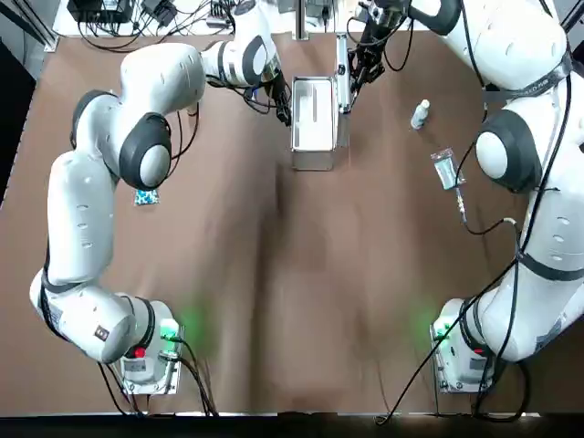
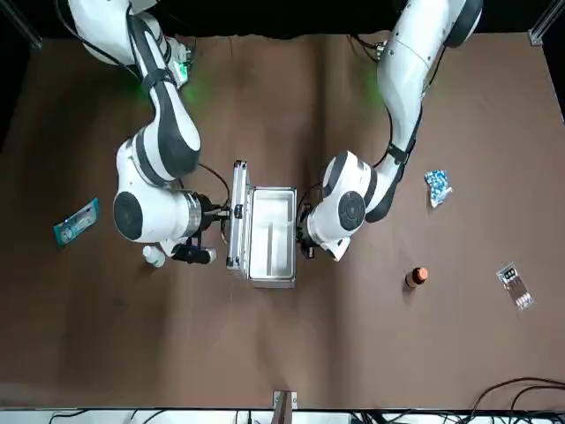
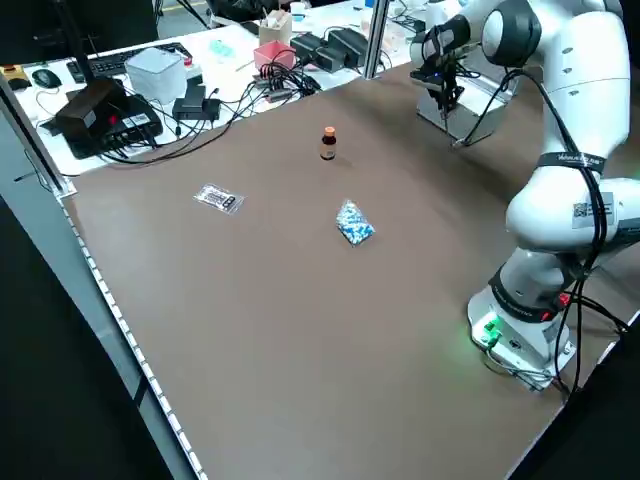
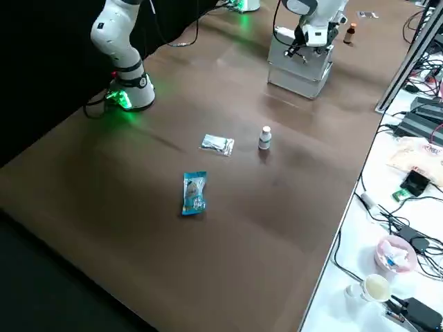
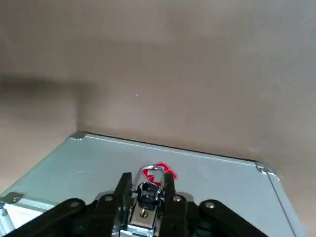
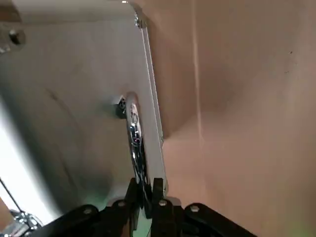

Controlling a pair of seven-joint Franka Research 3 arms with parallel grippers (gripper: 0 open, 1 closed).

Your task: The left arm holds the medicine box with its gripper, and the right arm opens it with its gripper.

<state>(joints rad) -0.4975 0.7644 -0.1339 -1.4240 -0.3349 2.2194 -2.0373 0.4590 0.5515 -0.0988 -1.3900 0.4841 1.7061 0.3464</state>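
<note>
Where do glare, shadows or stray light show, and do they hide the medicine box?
Top view: green lamp glow spills on the table by both arm bases, far from the medicine box. Right wrist view: the chrome handle glints, yet the right gripper shut on it shows plainly. Left wrist view: a shadow crosses the table beyond the box; the left gripper on its latch is unobscured.

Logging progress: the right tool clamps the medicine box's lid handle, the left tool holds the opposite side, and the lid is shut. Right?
Not shut: the front view shows the lid raised roughly upright, with the medicine box showing its white interior. The right tool does clamp the handle, and the left tool holds the opposite side.
</note>
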